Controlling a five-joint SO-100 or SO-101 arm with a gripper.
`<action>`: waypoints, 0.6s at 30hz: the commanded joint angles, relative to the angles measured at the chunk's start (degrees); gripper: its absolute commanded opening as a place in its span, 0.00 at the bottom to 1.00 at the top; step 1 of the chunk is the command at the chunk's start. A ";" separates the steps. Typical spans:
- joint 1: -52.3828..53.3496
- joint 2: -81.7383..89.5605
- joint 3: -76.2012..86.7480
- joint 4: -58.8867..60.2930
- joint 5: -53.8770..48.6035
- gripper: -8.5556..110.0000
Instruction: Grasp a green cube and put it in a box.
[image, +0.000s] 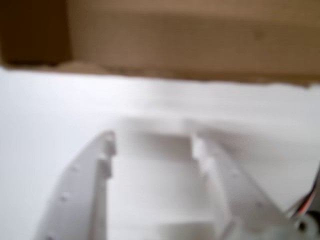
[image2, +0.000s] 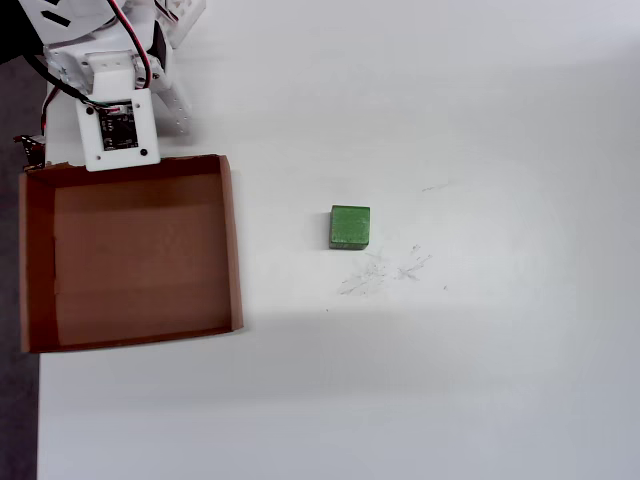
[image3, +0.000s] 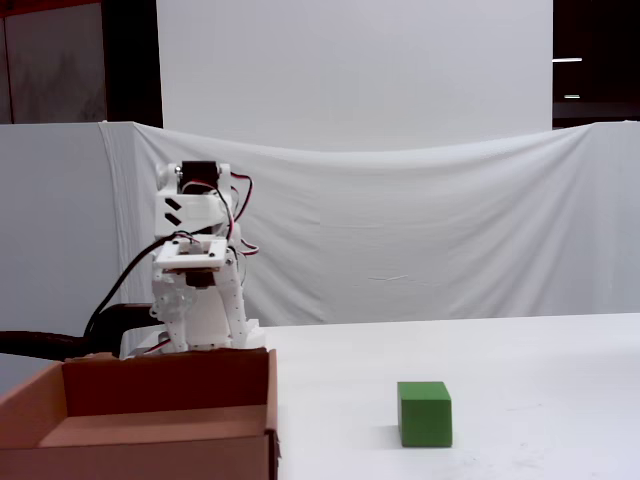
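Note:
The green cube (image2: 350, 226) sits on the white table, to the right of the box in the overhead view, and shows in the fixed view (image3: 424, 413) too. The brown cardboard box (image2: 232, 240) lies at the left, empty; its wall fills the top of the wrist view (image: 190, 45) and the lower left of the fixed view (image3: 170, 385). My gripper (image: 153, 141) is open and empty, its white fingers apart over bare table just short of the box wall. The folded arm (image2: 115, 110) stands behind the box, far from the cube.
The table's left edge (image2: 15, 400) runs along the box's outer side. Faint scratch marks (image2: 385, 270) lie near the cube. A white cloth backdrop (image3: 420, 220) hangs behind the table. The arm's cables (image3: 110, 300) trail off to the left.

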 joint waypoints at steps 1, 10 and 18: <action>-0.70 0.09 -0.26 -0.62 1.67 0.17; -0.70 0.09 -0.26 -0.62 1.67 0.17; -0.70 0.00 -0.35 -1.76 1.76 0.17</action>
